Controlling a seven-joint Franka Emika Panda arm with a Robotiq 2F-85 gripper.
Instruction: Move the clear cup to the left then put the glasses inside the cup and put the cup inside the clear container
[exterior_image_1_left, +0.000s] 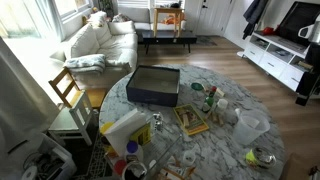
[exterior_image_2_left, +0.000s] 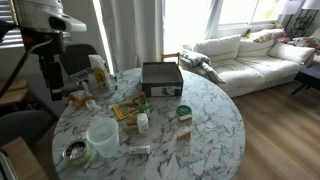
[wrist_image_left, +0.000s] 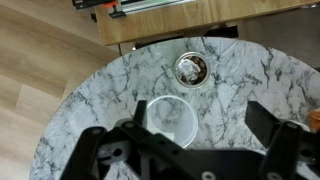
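Round marble table (exterior_image_1_left: 238, 95) in a living room: wood floor (exterior_image_2_left: 285, 135), pale sofa (exterior_image_1_left: 100, 40) by bright windows, a wooden chair (exterior_image_1_left: 65, 92) at the table's edge, and a white TV stand (exterior_image_1_left: 280, 55) along the far wall.

The dark box (exterior_image_2_left: 162, 78) sits toward the sofa side of the table. The clear cup (exterior_image_2_left: 102, 135) stands upright and well apart from it, near the opposite rim, just beside a small metal bowl (exterior_image_2_left: 75, 152). Both exterior views agree on this. Between box and cup lies a band of clutter — packets, small bottles, a flat printed thing — which I can't name item by item at this resolution.

In the wrist view I'm looking straight down on the cup (wrist_image_left: 168, 118) from well above. It shows in the gap of the gripper (wrist_image_left: 180, 140), with the bowl (wrist_image_left: 190, 68) beyond it. The fingers (wrist_image_left: 95, 150) are spread wide with nothing in them — their lower parts are cut off by the frame edge.

The arm (exterior_image_2_left: 50, 55) stands at the table's side in an exterior view. Its lower end, the black gripper, shows against grey chairs there.
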